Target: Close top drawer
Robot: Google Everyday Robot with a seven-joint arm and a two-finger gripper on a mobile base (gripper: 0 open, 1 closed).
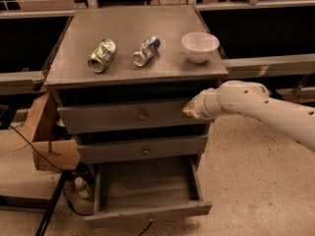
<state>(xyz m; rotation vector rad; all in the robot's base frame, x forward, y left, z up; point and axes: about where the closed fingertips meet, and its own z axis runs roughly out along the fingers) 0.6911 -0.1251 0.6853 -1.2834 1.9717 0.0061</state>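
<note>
The top drawer [123, 117] is the uppermost of the grey cabinet's three drawers. It stands pulled out a little, with a dark gap under the cabinet top, and has a small metal knob [142, 115] at its centre. My gripper [188, 110] is at the end of the white arm [256, 104], which reaches in from the right. It sits against the right end of the top drawer's front, to the right of the knob.
The middle drawer [142, 149] is slightly out and the lowest drawer [147, 193] is pulled far out and empty. On the cabinet top lie a green can [102, 55], a blue-silver can [146, 50] and a white bowl [200, 46]. A cardboard box [47, 139] and a bottle [81, 187] are at the left.
</note>
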